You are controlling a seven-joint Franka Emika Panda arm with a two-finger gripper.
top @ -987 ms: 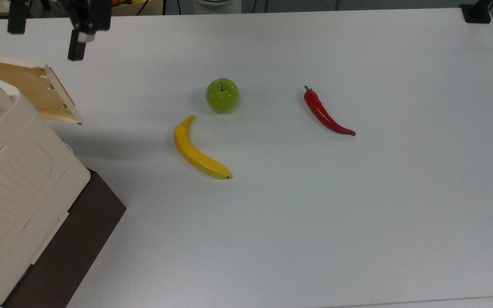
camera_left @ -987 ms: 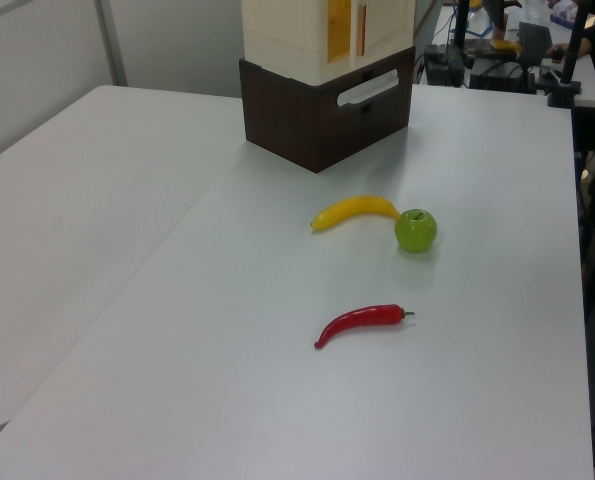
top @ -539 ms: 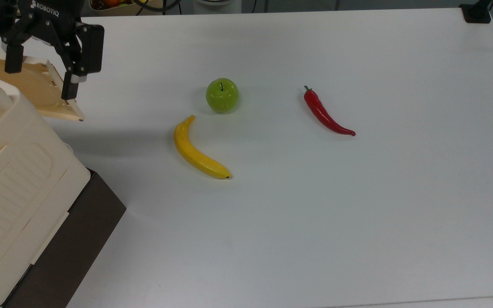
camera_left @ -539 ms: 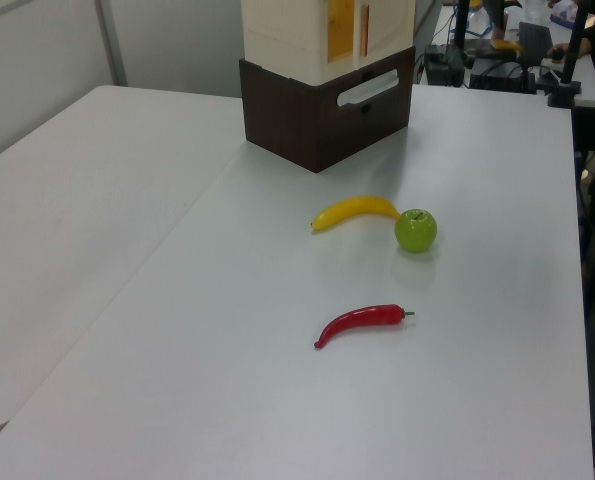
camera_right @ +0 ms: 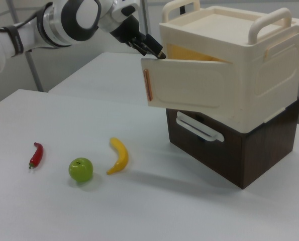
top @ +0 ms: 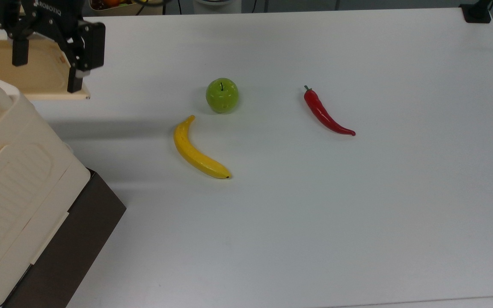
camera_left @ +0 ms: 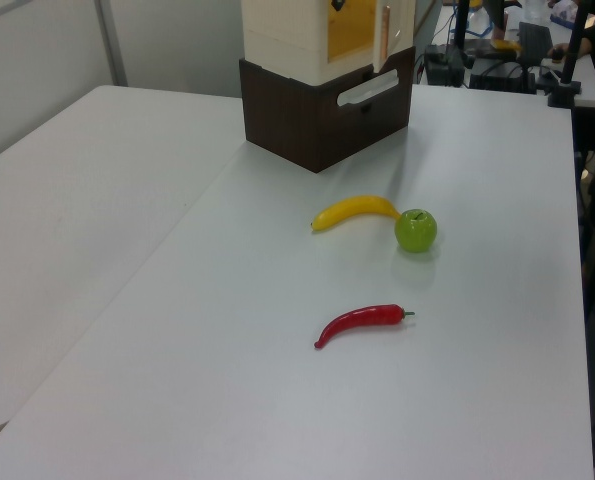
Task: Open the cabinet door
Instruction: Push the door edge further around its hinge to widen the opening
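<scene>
The white table [top: 357, 214] carries a cream cabinet [camera_right: 250, 70] stacked on a dark brown drawer unit [camera_right: 239, 150] at the top view's left, and the cabinet door [camera_right: 189, 95] stands swung partly open from the cabinet's front, its tan inner face [top: 37, 68] turned up toward the top view's camera. The gripper [top: 43, 70] (black, two-fingered) sits at the door's free edge in the top view's far left corner, its fingers [top: 74, 81] spread apart with both on the inner side of the panel's end. Farther toward the top view's right lie a yellow banana [top: 197, 150], a red chilli pepper [top: 324, 113] and a green apple [top: 222, 95], the apple just beyond the banana's tip and the pepper well apart from both.
</scene>
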